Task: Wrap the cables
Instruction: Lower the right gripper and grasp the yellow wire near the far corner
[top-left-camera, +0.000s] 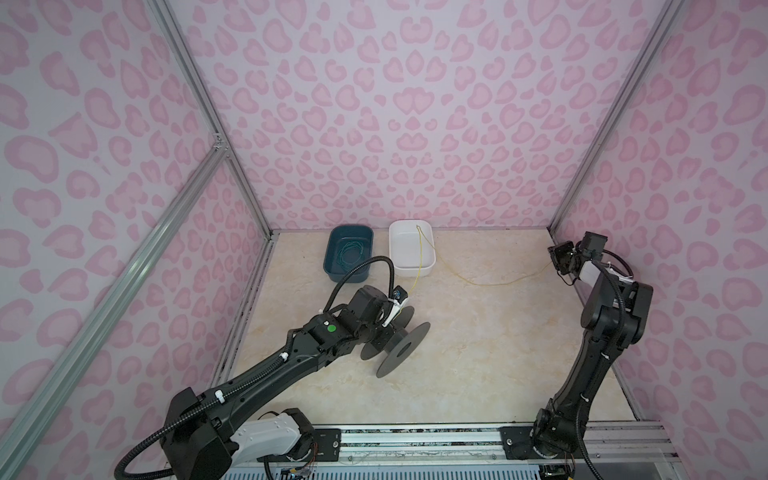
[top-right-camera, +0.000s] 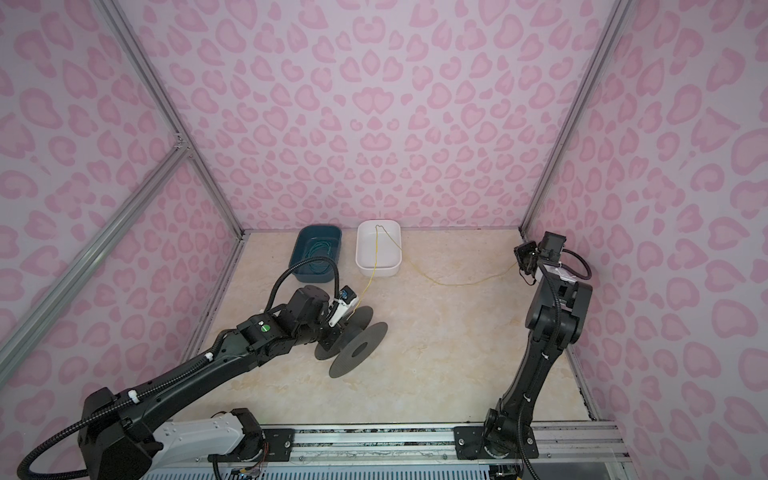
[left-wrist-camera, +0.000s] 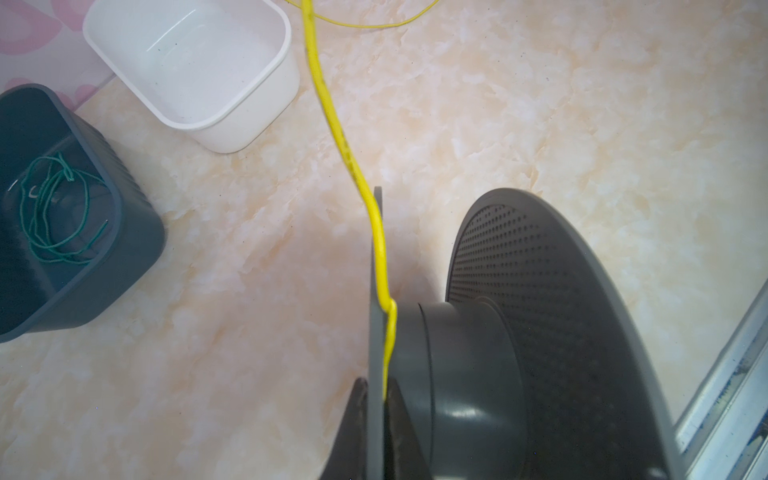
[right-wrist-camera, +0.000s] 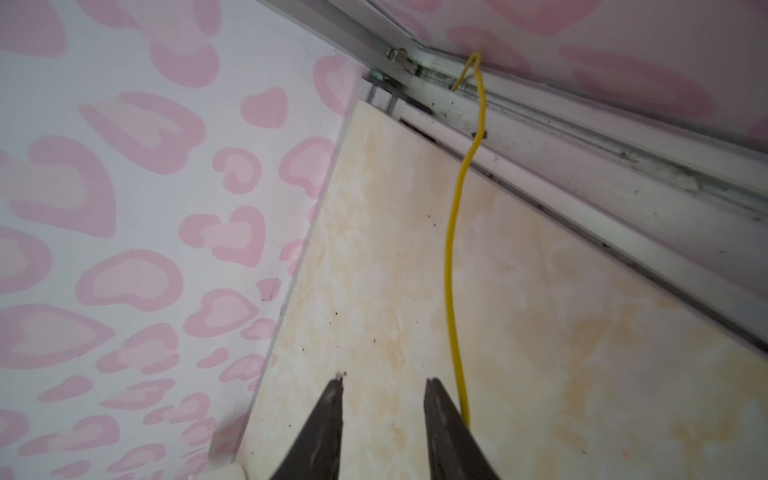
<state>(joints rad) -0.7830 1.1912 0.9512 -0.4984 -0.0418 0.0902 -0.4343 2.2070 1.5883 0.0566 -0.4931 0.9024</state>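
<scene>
Left gripper (left-wrist-camera: 376, 384): clamped on grey spool (left-wrist-camera: 561, 311)'s flange, yellow cable (left-wrist-camera: 332, 116) pinned alongside. Right gripper (right-wrist-camera: 385, 379): jaws apart, empty, cable just outside one finger (right-wrist-camera: 449, 424), running lengthwise ahead toward the wall rail (right-wrist-camera: 582, 124). Probably needs a sideways shift to straddle it.

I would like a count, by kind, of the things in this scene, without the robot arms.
Bins: 2, the dark blue bin and the white bin
Wires: 2, the yellow wire and the green wire
Spools: 1, the grey spool
Total: 5
</scene>
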